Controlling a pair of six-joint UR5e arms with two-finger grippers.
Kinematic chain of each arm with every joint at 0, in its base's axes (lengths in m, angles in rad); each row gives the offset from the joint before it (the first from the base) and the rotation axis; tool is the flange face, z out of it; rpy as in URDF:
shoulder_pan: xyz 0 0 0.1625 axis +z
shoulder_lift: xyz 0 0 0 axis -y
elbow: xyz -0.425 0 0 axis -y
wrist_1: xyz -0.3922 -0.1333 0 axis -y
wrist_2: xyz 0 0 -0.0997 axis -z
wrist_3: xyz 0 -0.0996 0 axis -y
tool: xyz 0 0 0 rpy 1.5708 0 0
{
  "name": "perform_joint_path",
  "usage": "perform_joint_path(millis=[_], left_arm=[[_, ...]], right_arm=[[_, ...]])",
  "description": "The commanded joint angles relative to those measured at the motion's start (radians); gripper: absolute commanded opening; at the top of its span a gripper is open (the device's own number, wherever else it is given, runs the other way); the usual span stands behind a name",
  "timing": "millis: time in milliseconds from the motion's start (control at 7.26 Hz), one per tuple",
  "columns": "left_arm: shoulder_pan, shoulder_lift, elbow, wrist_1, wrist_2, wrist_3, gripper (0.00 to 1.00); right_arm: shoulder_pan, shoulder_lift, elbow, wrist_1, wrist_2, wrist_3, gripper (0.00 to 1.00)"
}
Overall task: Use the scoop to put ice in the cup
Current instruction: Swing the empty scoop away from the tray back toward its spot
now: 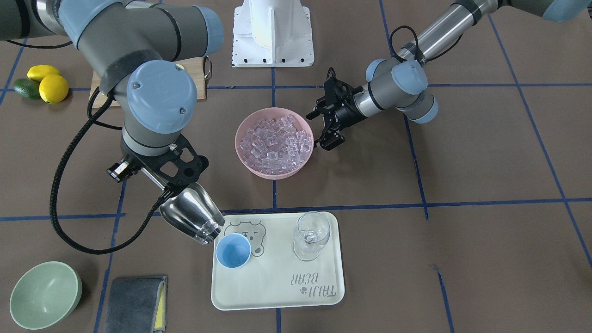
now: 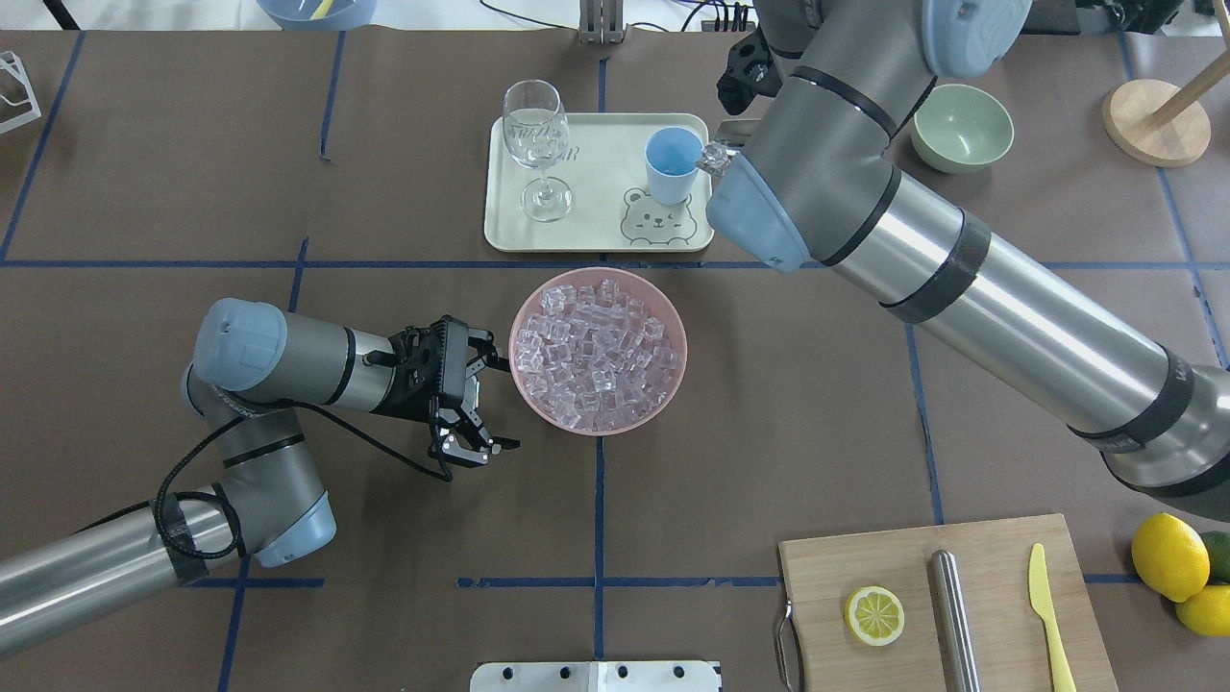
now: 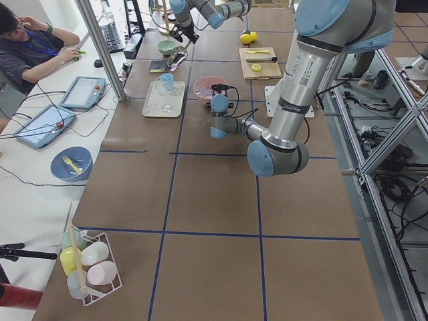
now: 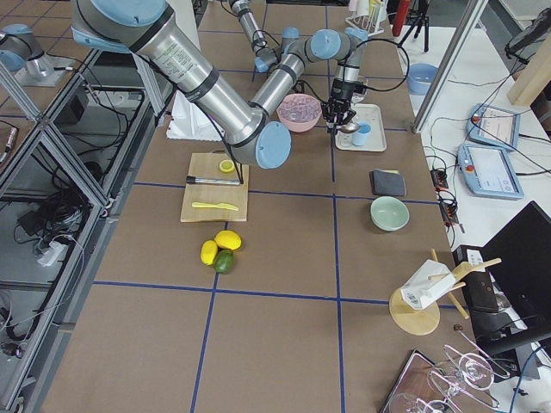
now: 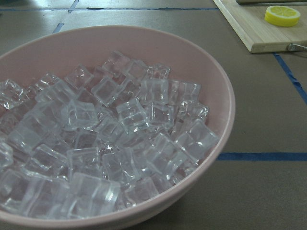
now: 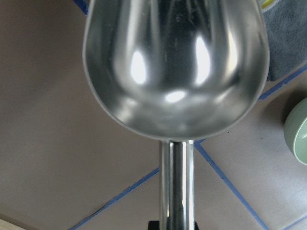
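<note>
one scoop (image 1: 192, 213), one cup (image 1: 233, 250), many ice cubes (image 1: 276, 143)

In front view — scoop (image 6: 175, 72) mouth

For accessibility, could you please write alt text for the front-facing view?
The right tool tilts a shiny steel scoop of clear ice cubes toward a small light-blue cup; the open left tool faces a pink bowl.

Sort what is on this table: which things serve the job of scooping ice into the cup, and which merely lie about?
In the job: scoop, ice, cup, pink bowl.
Lying about: wine glass, green bowl, lemons, grey cloth, cutting board, yellow knife.
</note>
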Motion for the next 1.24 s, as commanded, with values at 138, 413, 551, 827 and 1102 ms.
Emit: perform_joint_path(millis=[138, 413, 551, 827, 1102], left_arm=[[0.0, 0.0, 0.001, 0.0, 0.0, 0.0, 1.0], [0.0, 0.001, -0.001, 0.0, 0.0, 0.0, 1.0], [0.0, 0.001, 0.001, 0.0, 0.0, 0.0, 1.0], [-0.003, 0.001, -0.001, 0.0, -0.001, 0.001, 1.0], [-0.003, 0.001, -0.001, 0.0, -0.001, 0.001, 1.0]], right_arm=[[0.014, 0.075, -0.103, -0.002, 0.005, -0.023, 0.0], [0.014, 0.075, -0.1, -0.003, 0.006, -0.031, 0.0], [0.017, 0.075, -0.094, -0.003, 0.009, -0.031, 0.0], [0.063, 0.075, -0.086, 0.002, 0.101, -0.008, 0.0], [0.134, 0.016, 0.028, -0.006, 0.188, 0.132, 0.0]])
